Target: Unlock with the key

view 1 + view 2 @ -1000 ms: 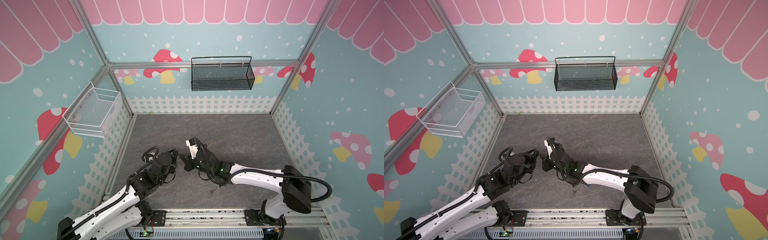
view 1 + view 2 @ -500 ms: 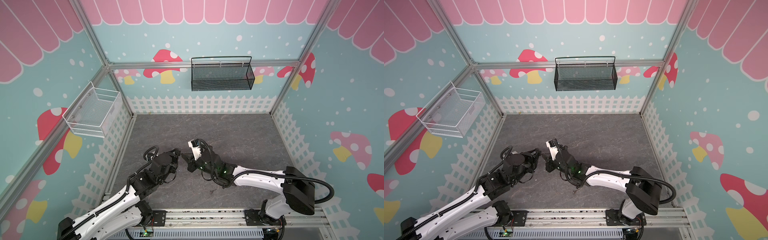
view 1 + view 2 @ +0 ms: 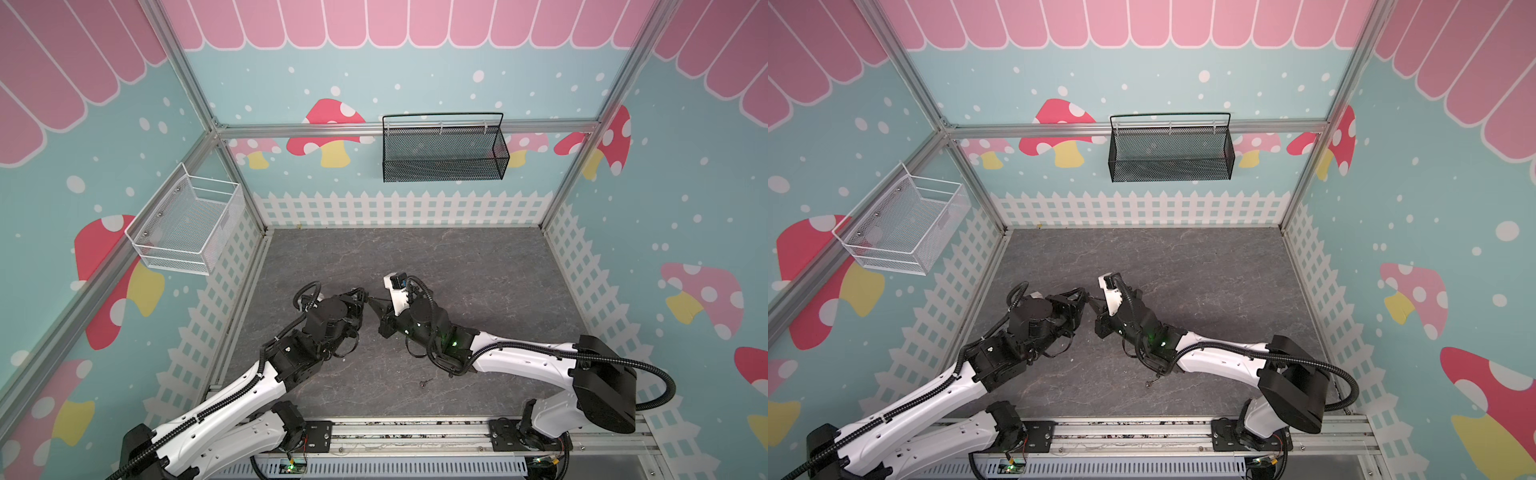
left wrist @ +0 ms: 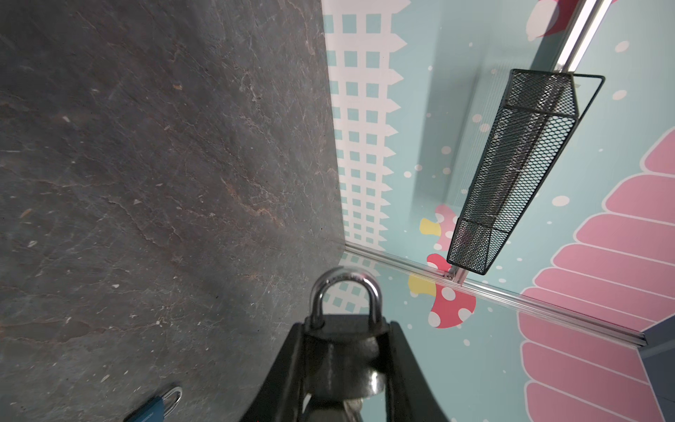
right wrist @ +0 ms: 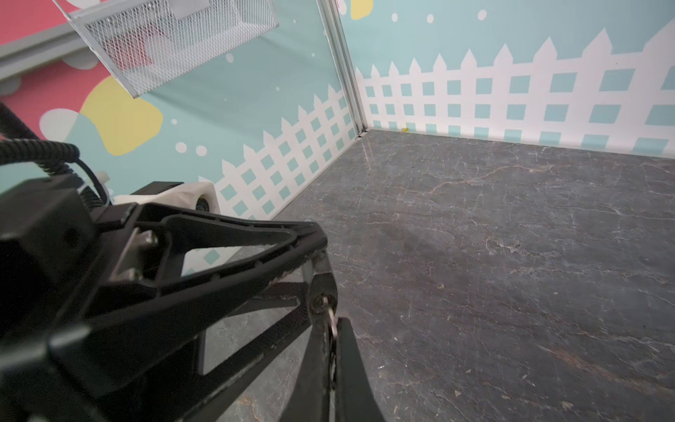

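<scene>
A dark padlock [image 4: 343, 343] with a silver shackle [image 4: 345, 288] sits between the jaws of my left gripper [image 4: 345, 325], which is shut on its body and holds it above the floor. My right gripper [image 5: 330, 329] is shut on a thin silver key [image 5: 331, 321]. The key's tip is at the keyhole in the padlock's underside [image 5: 321, 292]; how deep it sits I cannot tell. In both top views the left gripper [image 3: 360, 297] [image 3: 1080, 296] and the right gripper [image 3: 376, 306] [image 3: 1096, 305] meet tip to tip at mid floor.
A blue padlock [image 4: 153, 407] lies on the grey floor under the right arm. A small metal piece [image 3: 424, 382] lies near the front rail. A black mesh basket [image 3: 442, 149] hangs on the back wall and a white wire basket [image 3: 187, 226] on the left wall.
The right gripper has shifted a little and risen together with the left gripper. The left arm has moved about as much.
</scene>
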Controlling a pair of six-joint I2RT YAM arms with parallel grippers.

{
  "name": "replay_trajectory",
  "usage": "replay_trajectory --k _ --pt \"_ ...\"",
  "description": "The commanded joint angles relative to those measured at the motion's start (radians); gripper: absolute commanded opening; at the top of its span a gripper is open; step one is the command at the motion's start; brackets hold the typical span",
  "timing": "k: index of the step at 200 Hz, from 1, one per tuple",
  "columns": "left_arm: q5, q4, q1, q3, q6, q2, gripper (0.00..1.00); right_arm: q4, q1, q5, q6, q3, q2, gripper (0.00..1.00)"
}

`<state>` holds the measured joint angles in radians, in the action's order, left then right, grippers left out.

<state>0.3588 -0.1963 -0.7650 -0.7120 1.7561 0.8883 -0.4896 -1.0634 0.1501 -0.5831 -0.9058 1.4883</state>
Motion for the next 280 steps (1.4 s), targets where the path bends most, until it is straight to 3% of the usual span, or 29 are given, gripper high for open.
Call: replay_trajectory --k 1,66,156,187,227,257,280 --pt "-0.299 0.198 -0.053 -0.037 -0.011 0.014 0.00 -0.149 -0.039 -0.299 -0.100 -0.048 0.001 0.00" --pt "-0.201 0.142 -0.053 0.043 -0.019 -0.023 0.00 -0.183 0.009 -0.423 -0.404 -0.064 -0.050 0.00" --pt "-0.095 0.088 -0.042 0.068 -0.036 -0.023 0.00 -0.283 0.020 -0.493 -0.698 -0.026 -0.062 0.00" --pt "-0.059 0.085 -0.027 0.076 -0.039 -0.028 0.00 -0.265 0.020 -0.480 -0.686 -0.024 -0.063 0.00" --pt "-0.058 0.011 0.015 0.026 -0.115 -0.043 0.00 -0.158 0.023 -0.406 -0.562 0.002 -0.078 0.00" --pt "-0.071 -0.081 0.063 -0.014 -0.230 -0.065 0.00 -0.018 0.023 -0.297 -0.419 0.026 -0.115 0.25" --pt "-0.121 -0.186 0.117 -0.063 -0.409 -0.088 0.00 0.049 0.027 -0.250 -0.349 0.053 -0.155 0.43"
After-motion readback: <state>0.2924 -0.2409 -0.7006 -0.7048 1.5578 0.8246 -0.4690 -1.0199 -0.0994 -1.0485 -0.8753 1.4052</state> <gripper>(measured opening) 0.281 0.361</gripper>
